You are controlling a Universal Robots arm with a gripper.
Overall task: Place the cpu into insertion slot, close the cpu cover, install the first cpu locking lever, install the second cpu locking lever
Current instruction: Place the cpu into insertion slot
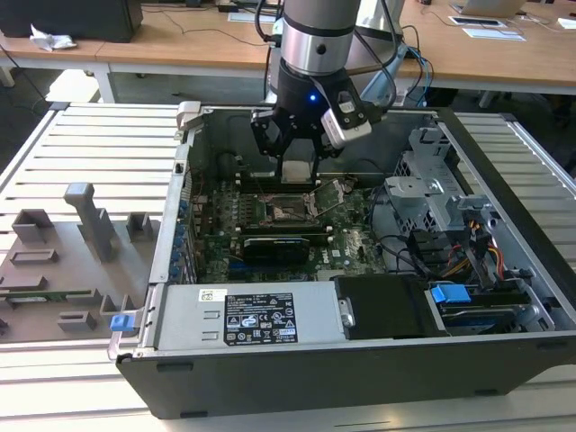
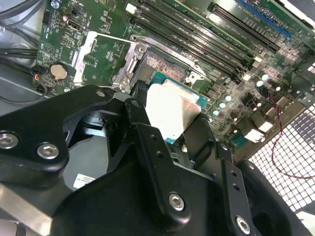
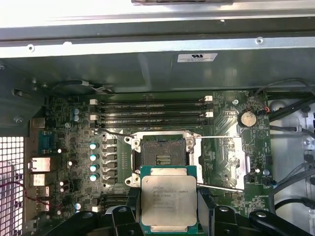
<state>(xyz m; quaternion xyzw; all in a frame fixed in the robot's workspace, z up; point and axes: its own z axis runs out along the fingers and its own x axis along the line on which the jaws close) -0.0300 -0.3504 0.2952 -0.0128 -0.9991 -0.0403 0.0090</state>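
My gripper hangs inside the open computer case, shut on the cpu, a flat silver-topped square held level between the two black fingers. In the first wrist view the cpu floats just short of the insertion slot, which lies bare with its contact field showing. The cpu cover, a silver frame with a window, lies swung open beside the slot. Thin metal lever rods stick out along the socket's sides. In the second wrist view the cpu is over the slot, with the cover open beyond it.
Long black memory slots run behind the socket, and a black card sits in front of it. A grey power supply and a metal drive cage crowd the case. A grey parts fixture lies at the exterior view's left.
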